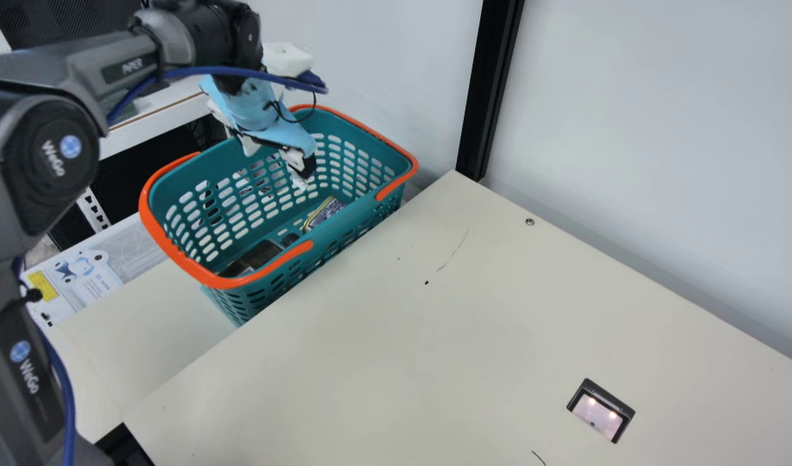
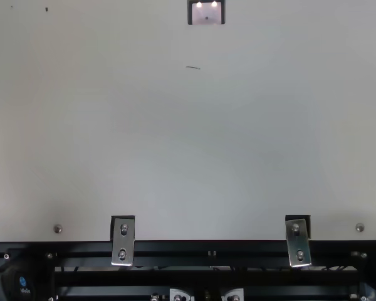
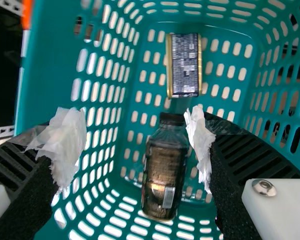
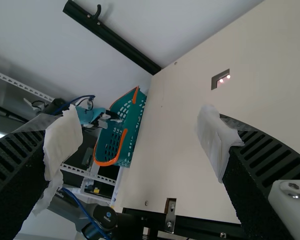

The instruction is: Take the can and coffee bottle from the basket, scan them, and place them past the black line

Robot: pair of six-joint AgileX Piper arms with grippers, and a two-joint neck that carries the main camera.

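Holding left gripper (image 3: 135, 145) spread above basket (image 3: 55, 60) floor, right gripper (image 4: 139, 142) spread too; leaving can (image 3: 185, 65) and bottle (image 3: 163, 175) unpicked, unscanned, unplaced.

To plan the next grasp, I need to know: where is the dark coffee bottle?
In the left wrist view, the dark coffee bottle lies inside the teal plastic basket at the robot's left, its black cap near the gold-edged blue can.

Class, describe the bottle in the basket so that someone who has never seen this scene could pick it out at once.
Beside the cream table is a teal basket with orange handles. On its slotted floor lie two things. The bottle is the longer, dark brown one with a black cap, unlike the shorter, gold-rimmed can beyond its cap end.
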